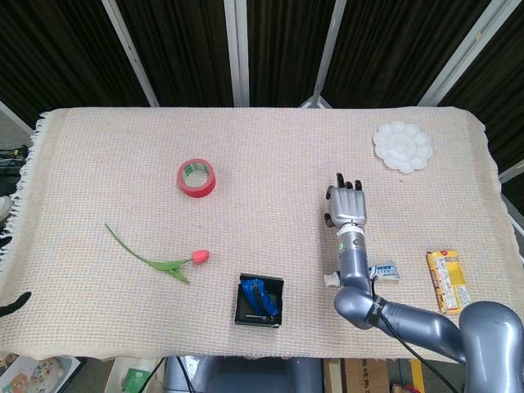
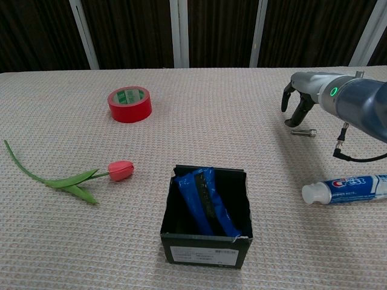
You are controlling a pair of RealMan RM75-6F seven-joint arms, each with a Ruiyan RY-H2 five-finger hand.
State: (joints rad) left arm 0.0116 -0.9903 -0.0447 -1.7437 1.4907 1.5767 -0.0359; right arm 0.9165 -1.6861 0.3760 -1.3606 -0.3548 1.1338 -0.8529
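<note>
My right hand (image 1: 346, 206) hovers palm down over the middle right of the beige cloth, fingers apart and curved downward, holding nothing. In the chest view this hand (image 2: 300, 96) hangs just above a small silver bolt (image 2: 303, 132) that lies on the cloth; the head view hides the bolt under the hand. A Crest toothpaste tube (image 2: 344, 188) lies in front of it, and my forearm partly covers the tube (image 1: 385, 271) in the head view. Only two dark fingertips (image 1: 16, 301) of my left hand show at the left edge, spread far apart, near nothing.
A red tape roll (image 1: 196, 178) sits left of centre. A pink tulip (image 1: 201, 256) lies at the front left. At the front edge an open black box (image 2: 205, 254) holds a blue pouch (image 2: 205, 202). A white palette (image 1: 403, 147) lies far right and a yellow packet (image 1: 446, 281) near right.
</note>
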